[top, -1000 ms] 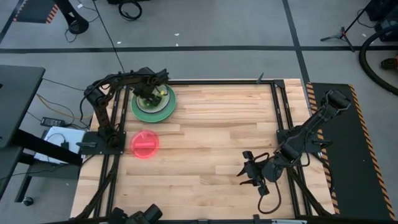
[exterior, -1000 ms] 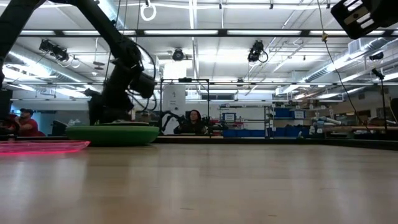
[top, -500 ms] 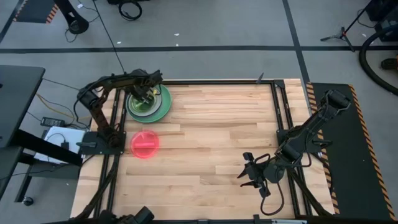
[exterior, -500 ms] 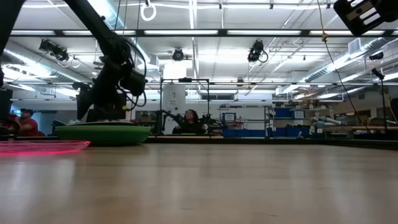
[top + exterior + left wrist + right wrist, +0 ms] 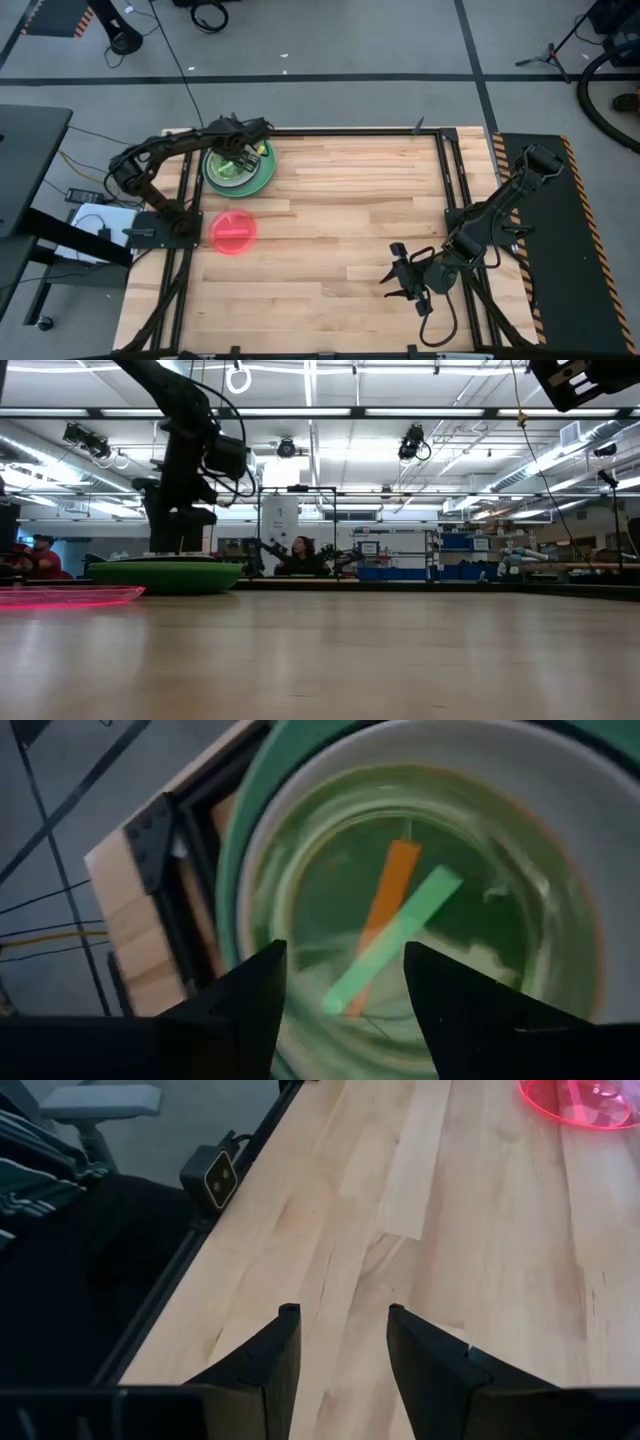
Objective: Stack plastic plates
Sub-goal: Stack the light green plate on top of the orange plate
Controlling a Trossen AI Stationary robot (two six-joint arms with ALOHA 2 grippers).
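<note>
A stack of plastic plates [image 5: 226, 179] rests on the table's far left part, with a large green plate [image 5: 165, 574] at the bottom. In the left wrist view a white plate [image 5: 565, 850] lies inside the green rim [image 5: 238, 850], with translucent small plates on top; an orange bar [image 5: 395, 885] and a lime bar [image 5: 400, 935] show through them. My left gripper [image 5: 243, 152] [image 5: 340, 1005] hangs open just above the stack's middle. A translucent red plate [image 5: 233, 232] [image 5: 65, 596] lies flat nearer the table's near side. My right gripper [image 5: 404, 283] [image 5: 340, 1345] is open, raised over the near right part.
Black rails [image 5: 175, 270] run along the table's left and right sides, and the stack sits close to the left rail and far edge. Bare wood [image 5: 340, 210] stretches between the stack and my right gripper. People sit in the room beyond the far edge [image 5: 300, 555].
The stack slid a little toward the table's left edge while my left gripper was down on it. The gripper then rose off the stack and now hangs above it, with its arm's elbow swung out to the left. My right arm kept still.
</note>
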